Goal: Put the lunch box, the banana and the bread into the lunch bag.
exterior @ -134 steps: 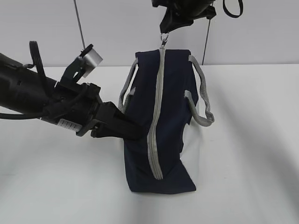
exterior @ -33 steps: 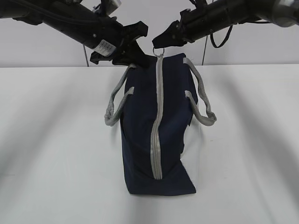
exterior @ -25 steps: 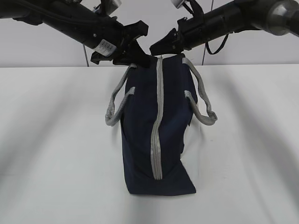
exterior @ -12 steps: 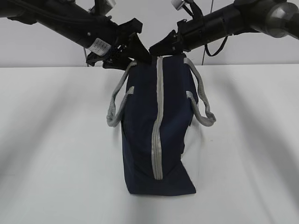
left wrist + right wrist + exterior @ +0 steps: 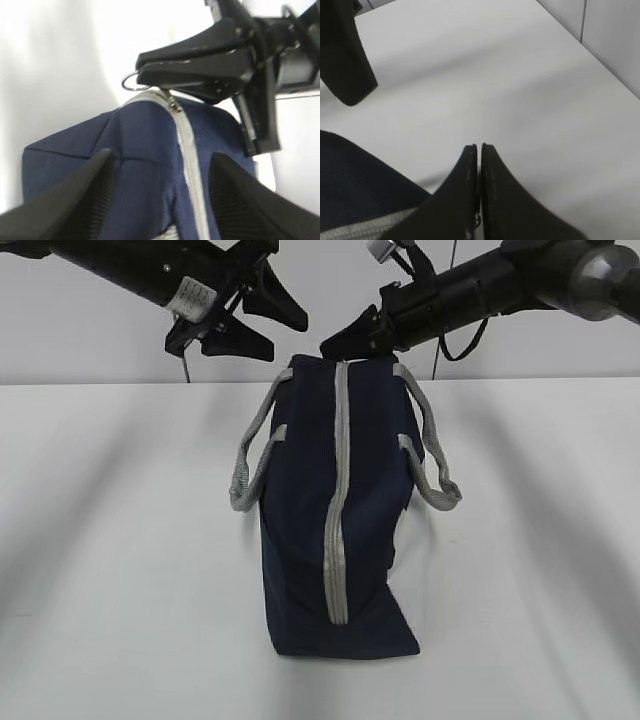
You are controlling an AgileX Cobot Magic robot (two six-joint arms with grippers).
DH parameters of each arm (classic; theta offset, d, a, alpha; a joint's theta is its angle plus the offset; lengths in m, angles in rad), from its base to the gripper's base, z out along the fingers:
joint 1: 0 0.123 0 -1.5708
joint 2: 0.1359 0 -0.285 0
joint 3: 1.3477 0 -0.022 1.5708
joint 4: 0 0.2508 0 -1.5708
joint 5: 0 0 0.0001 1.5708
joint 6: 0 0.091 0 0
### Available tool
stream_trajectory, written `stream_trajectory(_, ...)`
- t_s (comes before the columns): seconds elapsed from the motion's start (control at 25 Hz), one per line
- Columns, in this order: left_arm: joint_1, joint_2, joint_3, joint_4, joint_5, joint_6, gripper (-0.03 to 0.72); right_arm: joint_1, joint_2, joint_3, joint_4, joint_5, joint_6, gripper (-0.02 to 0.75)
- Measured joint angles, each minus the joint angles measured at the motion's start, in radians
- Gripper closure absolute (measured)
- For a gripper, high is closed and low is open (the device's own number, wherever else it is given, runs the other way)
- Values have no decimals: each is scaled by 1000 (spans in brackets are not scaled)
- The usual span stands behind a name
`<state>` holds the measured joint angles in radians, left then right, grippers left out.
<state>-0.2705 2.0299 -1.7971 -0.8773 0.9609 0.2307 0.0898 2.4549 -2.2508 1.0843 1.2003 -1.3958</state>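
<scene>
At the upper left of the exterior view, the left end effector [image 5: 268,328] is seen with its jaws spread wide apart and nothing held between them; it hangs just above and beside the top left corner of the lunch bag [image 5: 340,510]. The navy bag is stood upright in the middle of the white counter [image 5: 120,570], with its grey zipper [image 5: 335,530] closed along the top and a grey handle [image 5: 252,465] hanging on each side. At the upper right, the right end effector [image 5: 335,342] is pressed fully together on the metal ring pull [image 5: 131,82] at the far end of the zipper.
</scene>
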Motion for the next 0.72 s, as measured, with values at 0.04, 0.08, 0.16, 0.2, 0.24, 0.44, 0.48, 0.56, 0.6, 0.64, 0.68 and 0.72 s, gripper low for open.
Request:
stream_trajectory(0.04, 0, 7, -15, -2, 8, -19, 270, 0, 0, 0, -2, 0, 0, 754)
stream_trajectory(0.08, 0, 22, -34, -2, 23, -34, 270, 0, 0, 0, -2, 0, 0, 754)
stream_trajectory(0.16, 0, 66, -75, 1, 62, -65, 272, 0, 0, 0, -2, 0, 0, 754)
stream_trajectory(0.2, 0, 87, -96, 2, 82, -76, 272, 0, 0, 0, -2, 0, 0, 754)
stream_trajectory(0.24, 0, 111, -117, 3, 98, -88, 272, 0, 0, 0, -2, 0, 0, 754)
stream_trajectory(0.44, 0, 185, -195, 24, 126, -129, 272, 0, 0, 0, -6, 6, 0, 754)
stream_trajectory(0.48, 0, 188, -204, 23, 127, -132, 273, 0, 0, 0, -6, 6, 0, 754)
stream_trajectory(0.56, -2, 190, -209, 22, 127, -133, 284, 0, 0, 0, -8, 6, 0, 754)
stream_trajectory(0.6, -4, 190, -210, 19, 127, -133, 295, 0, 0, 0, -9, 8, 0, 754)
stream_trajectory(0.64, -7, 190, -212, 17, 127, -134, 314, 0, 0, 0, -9, 8, 0, 754)
stream_trajectory(0.68, -11, 190, -213, 16, 127, -134, 335, 0, 0, 0, -12, 8, 0, 754)
stream_trajectory(0.72, -17, 190, -214, 15, 127, -135, 355, 0, 0, 0, -16, 8, 0, 754)
